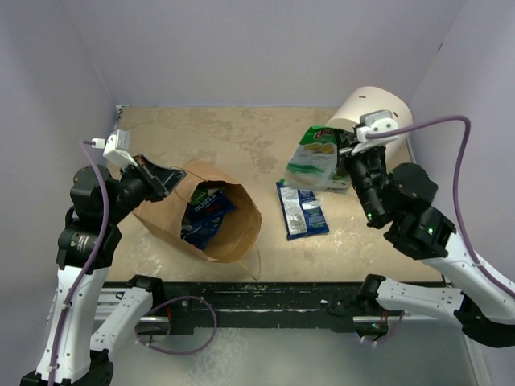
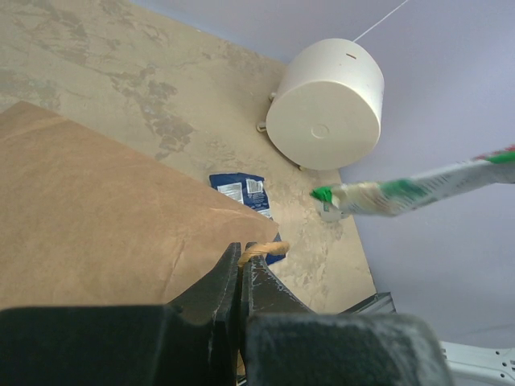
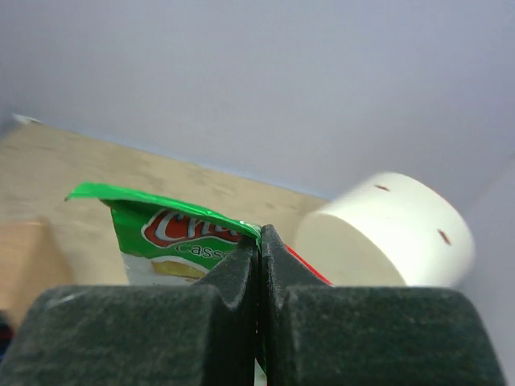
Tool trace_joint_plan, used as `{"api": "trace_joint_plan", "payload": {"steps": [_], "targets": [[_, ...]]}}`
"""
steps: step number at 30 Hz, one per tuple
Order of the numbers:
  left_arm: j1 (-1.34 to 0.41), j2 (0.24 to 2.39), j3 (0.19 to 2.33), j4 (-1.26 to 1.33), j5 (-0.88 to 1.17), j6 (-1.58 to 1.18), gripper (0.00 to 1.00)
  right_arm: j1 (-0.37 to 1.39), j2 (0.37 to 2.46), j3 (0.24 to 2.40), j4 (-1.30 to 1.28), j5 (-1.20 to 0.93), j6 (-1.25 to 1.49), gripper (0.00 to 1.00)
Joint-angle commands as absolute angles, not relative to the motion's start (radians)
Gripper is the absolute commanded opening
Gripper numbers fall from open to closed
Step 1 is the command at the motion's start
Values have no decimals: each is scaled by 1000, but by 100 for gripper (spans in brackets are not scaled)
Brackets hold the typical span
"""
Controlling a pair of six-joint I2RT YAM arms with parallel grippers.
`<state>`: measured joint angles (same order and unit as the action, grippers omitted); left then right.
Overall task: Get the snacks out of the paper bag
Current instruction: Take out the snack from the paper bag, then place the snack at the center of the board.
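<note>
The paper bag (image 1: 241, 232) is lying on its side on the table (image 1: 241, 137), a mottled tan surface. Its mouth is gaping toward the arms' bases, and its brown kraft paper is matte and creased. Inside it a dark blue packet (image 1: 206, 214) is sitting, glossy and crinkled. I cannot tell whether anything is lying beneath it.

Just right of the bag a blue-and-white packet (image 1: 301, 211) is lying flat on the table. Farther right of the bag, a shiny flat green packet (image 1: 314, 157) with red lettering is hanging from the right gripper (image 1: 344, 153), whose jaws are pressing together on its edge.

Beyond that, well apart from the bag, a smooth white cylinder (image 1: 374, 112) is lying on its side.

The left gripper (image 1: 165, 178) is at the bag's left rim, its jaws squeezing tight on the bag's handle. Part of this thin tan loop is poking out beside the tips.
</note>
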<state>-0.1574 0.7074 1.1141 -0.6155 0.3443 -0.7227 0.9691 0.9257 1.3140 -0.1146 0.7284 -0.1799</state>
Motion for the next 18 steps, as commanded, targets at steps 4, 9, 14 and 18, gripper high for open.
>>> {"api": "trace_joint_plan", "payload": {"steps": [4, 9, 14, 18], "targets": [[-158, 683, 1108, -585, 336, -745, 0, 748, 1022, 1206, -23, 501, -323, 0], [-158, 694, 1106, -576, 349, -758, 0, 609, 1068, 1144, 43, 198, -381, 0], [-158, 711, 1108, -554, 376, -761, 0, 512, 1121, 1097, 76, -30, -501, 0], [-158, 717, 1114, -552, 382, -751, 0, 497, 1173, 1108, 58, -129, -631, 0]]}}
